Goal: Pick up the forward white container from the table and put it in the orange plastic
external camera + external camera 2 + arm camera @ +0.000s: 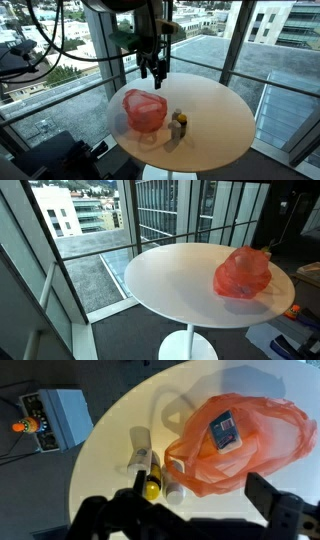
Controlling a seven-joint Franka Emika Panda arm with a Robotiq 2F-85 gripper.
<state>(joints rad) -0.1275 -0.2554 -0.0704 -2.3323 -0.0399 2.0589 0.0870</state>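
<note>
Inside the orange bag point(275, 445), only wrist view reveals a packet point(224, 432).

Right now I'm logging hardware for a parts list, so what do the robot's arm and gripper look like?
The gripper is black, with two chunky, blocky fingers that look matte in the wrist view. The arm above it is dark as well, and thick black cables loop away from it. No markings or labels can be made out at this size.

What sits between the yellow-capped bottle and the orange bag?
A small white container, close against the orange bag, with the yellow-capped bottle on its other side. Seen in the wrist view.
</note>
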